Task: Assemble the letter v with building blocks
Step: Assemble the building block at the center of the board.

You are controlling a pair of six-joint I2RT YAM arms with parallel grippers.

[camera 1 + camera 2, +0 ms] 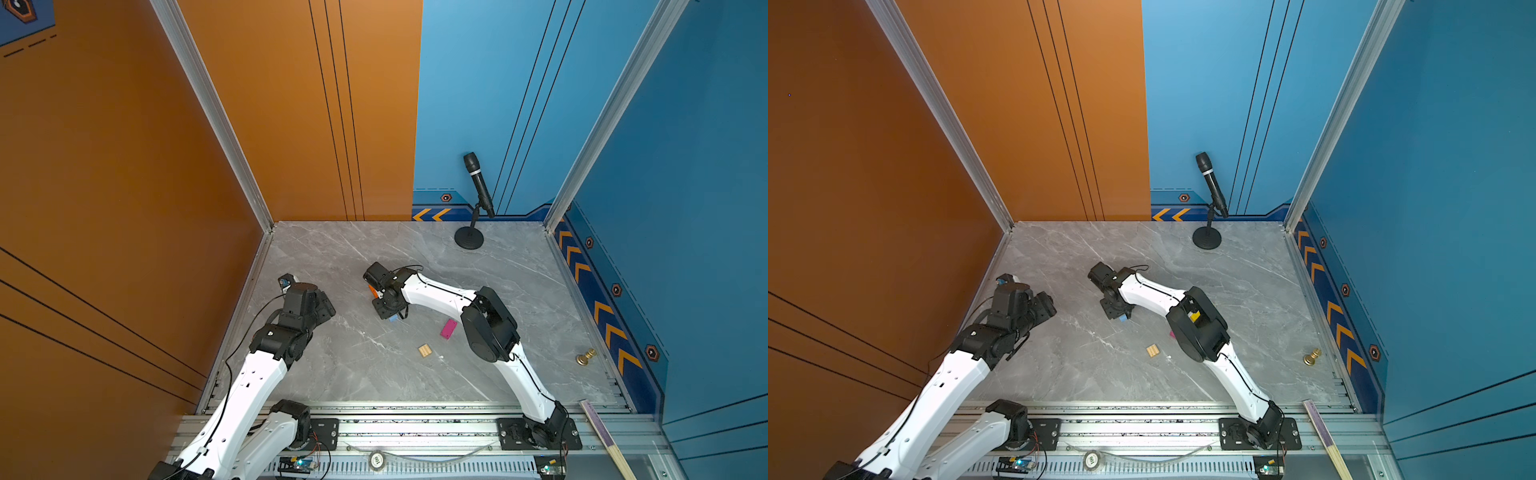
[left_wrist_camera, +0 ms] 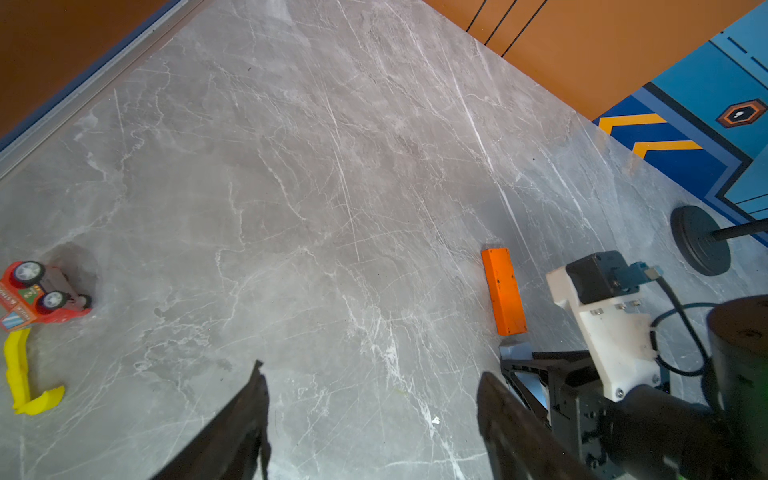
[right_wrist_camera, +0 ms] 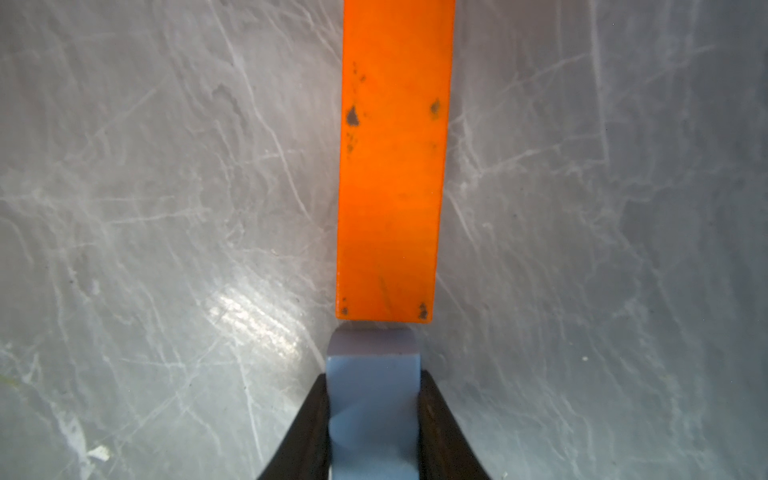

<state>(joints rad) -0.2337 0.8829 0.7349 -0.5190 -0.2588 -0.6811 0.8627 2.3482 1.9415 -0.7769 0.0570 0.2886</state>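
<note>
Right gripper (image 3: 372, 378) clamps blue block (image 3: 372, 403), end-on beside orange block (image 3: 390, 162).

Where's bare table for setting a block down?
Bare: far strip from orange wall to microphone stand; near stretch between left arm and wood block. Crowded: around right end effector, gripping blue block by orange block, pink block nearby.

My right wrist (image 1: 392, 286) covers most of the long flat orange block (image 1: 371, 289) in a top view; only 1 sliver shows. In both top views the short flat light blue block (image 1: 392, 318) (image 1: 1124, 318) shows just 1 corner. My right elbow (image 1: 1200, 324) hides nearly all of the flat magenta-pink block (image 1: 1171, 333) in a top view. In the right wrist view the frame edge cuts off the orange block, and my right gripper (image 3: 374, 376) covers the light blue block's 2 sides.
</note>
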